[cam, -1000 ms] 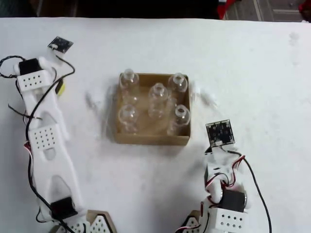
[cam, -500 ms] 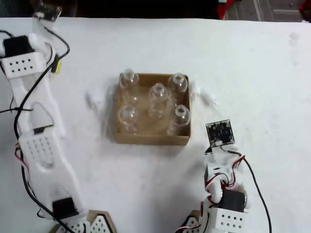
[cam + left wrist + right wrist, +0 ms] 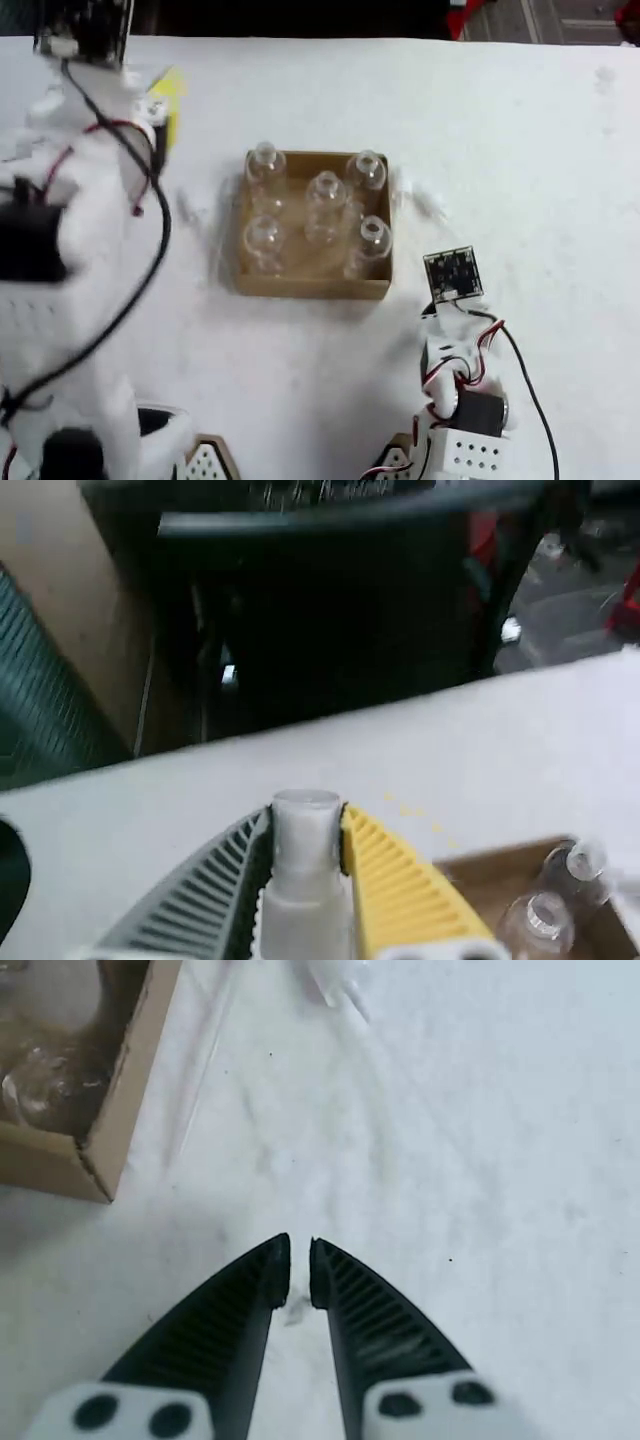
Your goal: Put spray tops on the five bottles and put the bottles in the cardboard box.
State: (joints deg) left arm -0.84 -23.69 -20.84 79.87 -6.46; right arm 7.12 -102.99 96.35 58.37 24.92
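The left gripper [image 3: 305, 815] was clenched on a spray top [image 3: 303, 875]. Its grey finger [image 3: 215, 890] pressed one side of the white cap and its yellow finger [image 3: 395, 885] pressed the other, with the cap's round tip standing just clear of the fingertips. The top was held upright and off the table [image 3: 470, 750], with the table's far edge and a dark room beyond it. In the left wrist view the box [image 3: 480, 865] lay near the gripper on the yellow finger's side, two bottles [image 3: 545, 915] showing in it with open necks.

From the high view the left arm [image 3: 70, 260] was raised close to the camera over the table's left side, and the yellow finger [image 3: 168, 95] showed beside it, well apart from the box [image 3: 310, 287]. All five bottles [image 3: 325, 190] stood upright inside the box: two along the far wall, two along the near wall and one in the middle.

The right gripper [image 3: 299, 1260] held nothing. Its two black fingers [image 3: 235, 1310] were drawn almost together, with only a thin slit between the tips. It pointed down at bare table [image 3: 450, 1140], low over the surface; whether the tips touched it could not be told. The near corner of the box [image 3: 120, 1110] lay off to one side of it, apart from the fingers. In the high view the right arm [image 3: 460, 400] sat just beside the box's near right corner.
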